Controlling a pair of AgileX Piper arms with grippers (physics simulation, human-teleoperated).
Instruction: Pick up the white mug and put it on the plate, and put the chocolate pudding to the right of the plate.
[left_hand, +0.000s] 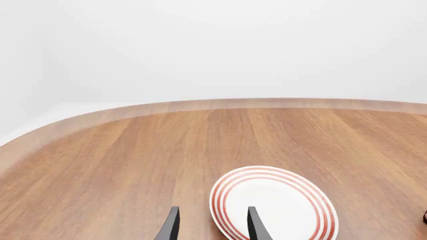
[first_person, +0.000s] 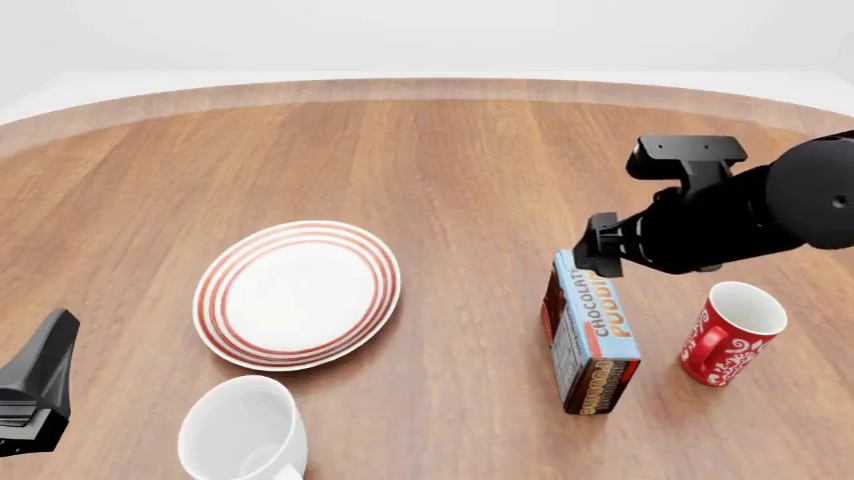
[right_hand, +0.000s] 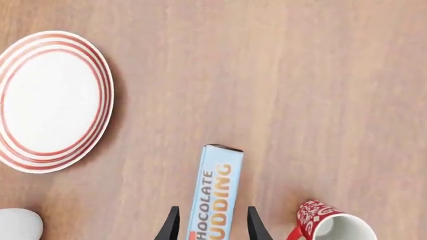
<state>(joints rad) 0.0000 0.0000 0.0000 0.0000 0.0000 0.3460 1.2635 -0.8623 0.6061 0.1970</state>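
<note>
Spanning a pale room, brown wooden table (first_person: 441, 160). Standing on edge right of the plate (first_person: 296, 293), light-blue chocolate pudding (first_person: 595, 336), straddled by the spread right gripper (right_hand: 211, 226).

My right arm (first_person: 747, 215) is matte black all over: a fat rounded barrel of a body with a flat rectangular block mounted on top and a small knobbed collar at its tip. My left arm (first_person: 38, 385) shows only a dark grey, angular wedge with ribbed edges. At each wrist my fingers (left_hand: 172, 226) appear as slim black blades tapering to points (right_hand: 252, 224).
</note>
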